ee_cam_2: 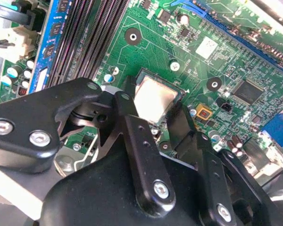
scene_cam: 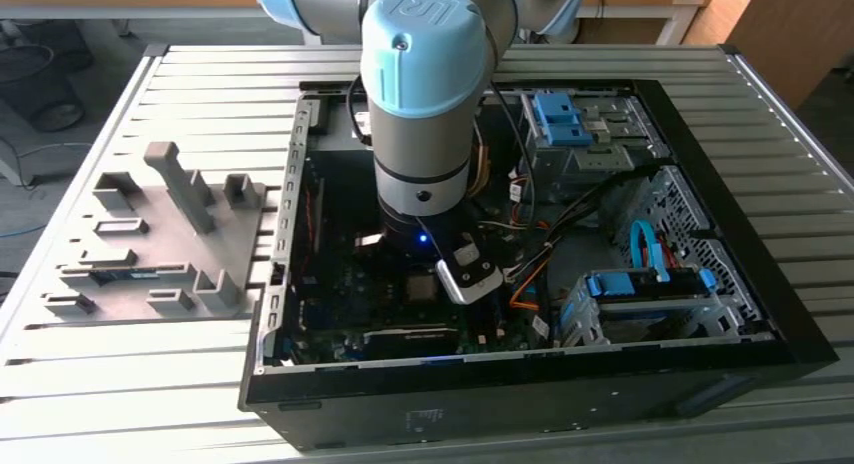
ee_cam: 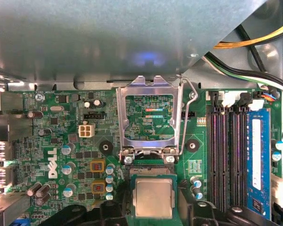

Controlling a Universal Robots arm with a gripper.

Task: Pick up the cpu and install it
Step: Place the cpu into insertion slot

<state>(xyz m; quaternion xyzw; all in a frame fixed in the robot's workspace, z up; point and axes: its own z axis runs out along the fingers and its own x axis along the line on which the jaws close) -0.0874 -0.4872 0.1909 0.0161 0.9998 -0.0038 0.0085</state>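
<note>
The cpu (ee_cam: 153, 197), a small square chip with a silvery top, lies flat in the motherboard socket (ee_cam: 129, 179); it also shows as a pale square (scene_cam: 419, 287) in the exterior view. The socket's metal load plate (ee_cam: 150, 117) stands swung up beside it. My gripper (ee_cam: 153, 209) hangs low over the socket inside the computer case. It is closed, with one black finger (ee_cam_2: 128, 101) against each side of the cpu (ee_cam_2: 153, 99).
Memory slots, one holding a blue stick (ee_cam: 257, 155), run beside the socket. Loose cables (scene_cam: 587, 209) and blue-latched drive bays (scene_cam: 650, 284) fill the case at the exterior view's right. A grey parts fixture (scene_cam: 167, 239) stands outside the case at the exterior view's left.
</note>
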